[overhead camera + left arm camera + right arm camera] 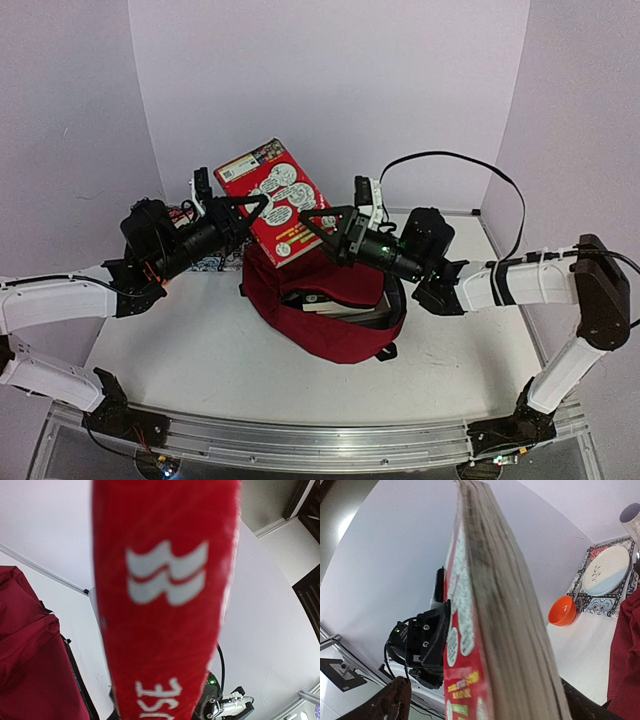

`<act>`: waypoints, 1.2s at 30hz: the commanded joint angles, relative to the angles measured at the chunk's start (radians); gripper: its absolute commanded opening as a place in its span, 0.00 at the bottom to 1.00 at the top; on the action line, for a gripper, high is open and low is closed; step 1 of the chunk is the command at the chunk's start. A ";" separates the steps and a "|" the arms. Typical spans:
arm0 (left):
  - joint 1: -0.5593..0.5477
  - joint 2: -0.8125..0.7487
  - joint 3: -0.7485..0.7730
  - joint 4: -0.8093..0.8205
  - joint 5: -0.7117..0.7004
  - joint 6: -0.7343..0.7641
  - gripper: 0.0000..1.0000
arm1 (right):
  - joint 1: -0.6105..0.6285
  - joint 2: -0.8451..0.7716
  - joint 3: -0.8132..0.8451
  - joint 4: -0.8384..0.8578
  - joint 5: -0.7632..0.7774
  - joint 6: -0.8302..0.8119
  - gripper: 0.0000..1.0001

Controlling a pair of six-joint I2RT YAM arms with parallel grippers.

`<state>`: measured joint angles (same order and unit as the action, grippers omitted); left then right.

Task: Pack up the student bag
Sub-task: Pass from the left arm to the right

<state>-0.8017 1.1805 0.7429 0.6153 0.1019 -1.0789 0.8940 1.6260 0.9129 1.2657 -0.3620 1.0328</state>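
The left tool [252,206] pinches the spine of the book [275,195], the right tool [314,222] its page edge. The book is tilted, top leaning left, lower end just above the open bag [330,330], mid-worktop [190,350]. The bag's opening lies further front and right.

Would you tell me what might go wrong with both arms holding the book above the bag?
The book is pinched at opposite edges by the left gripper and right gripper; it may twist or drop if one releases first. The bag is soft, and books inside may block it.
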 commanded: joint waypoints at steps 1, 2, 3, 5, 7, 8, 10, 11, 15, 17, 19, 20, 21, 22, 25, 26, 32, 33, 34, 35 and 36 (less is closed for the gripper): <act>0.002 -0.010 -0.001 0.124 0.024 -0.027 0.00 | 0.005 -0.048 0.040 0.124 -0.013 -0.040 0.86; 0.002 -0.010 -0.005 0.126 0.028 -0.031 0.00 | 0.005 -0.050 0.039 0.126 -0.011 -0.042 0.82; 0.002 -0.010 -0.008 0.128 0.034 -0.034 0.00 | 0.004 -0.050 0.038 0.128 -0.010 -0.043 0.78; 0.002 -0.010 -0.014 0.131 0.042 -0.040 0.00 | 0.005 -0.048 0.040 0.133 -0.012 -0.042 0.71; 0.002 -0.012 -0.021 0.135 0.048 -0.044 0.00 | 0.005 -0.042 0.039 0.148 -0.015 -0.037 0.58; 0.002 -0.013 -0.024 0.137 0.050 -0.044 0.00 | 0.005 -0.040 0.038 0.155 -0.018 -0.035 0.51; 0.003 -0.016 -0.033 0.139 0.052 -0.040 0.01 | 0.004 -0.037 0.034 0.169 -0.020 -0.033 0.36; 0.003 -0.020 -0.039 0.139 0.051 -0.034 0.02 | 0.004 -0.038 0.030 0.175 -0.020 -0.033 0.29; 0.002 -0.045 -0.088 0.138 0.029 0.000 0.09 | 0.004 -0.056 0.011 0.179 -0.014 -0.038 0.03; 0.002 -0.059 -0.114 0.137 0.012 0.025 0.15 | 0.004 -0.068 -0.003 0.179 -0.005 -0.041 0.00; 0.002 -0.068 -0.134 0.135 0.003 0.061 0.22 | 0.004 -0.076 -0.015 0.178 0.002 -0.043 0.00; 0.002 -0.071 -0.138 0.134 0.005 0.085 0.26 | 0.004 -0.080 -0.019 0.178 0.004 -0.043 0.00; 0.002 -0.072 -0.137 0.126 0.014 0.121 0.31 | 0.003 -0.084 -0.026 0.178 0.006 -0.043 0.00; 0.002 -0.076 -0.136 0.110 0.017 0.148 0.36 | 0.003 -0.090 -0.031 0.178 0.011 -0.043 0.00; 0.002 -0.089 -0.133 0.039 0.011 0.245 0.52 | -0.006 -0.118 -0.063 0.177 0.037 -0.041 0.00; 0.003 -0.093 -0.128 0.006 0.004 0.277 0.60 | -0.012 -0.132 -0.075 0.169 0.045 -0.041 0.00; 0.002 -0.083 -0.076 -0.183 0.002 0.482 0.87 | -0.054 -0.216 -0.162 0.096 0.108 -0.024 0.00; 0.002 -0.075 -0.062 -0.215 0.006 0.516 0.90 | -0.062 -0.237 -0.179 0.076 0.120 -0.021 0.00; 0.002 -0.063 -0.045 -0.250 0.016 0.552 0.92 | -0.069 -0.255 -0.193 0.057 0.130 -0.021 0.00; 0.002 -0.047 -0.023 -0.292 0.026 0.590 0.93 | -0.074 -0.273 -0.207 0.039 0.142 -0.022 0.00; 0.001 -0.032 0.003 -0.338 0.032 0.627 0.95 | -0.080 -0.296 -0.222 0.017 0.154 -0.022 0.00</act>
<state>-0.8032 1.1139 0.6353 0.4445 0.1106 -0.6578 0.8355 1.4453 0.7181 1.2186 -0.2720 1.0091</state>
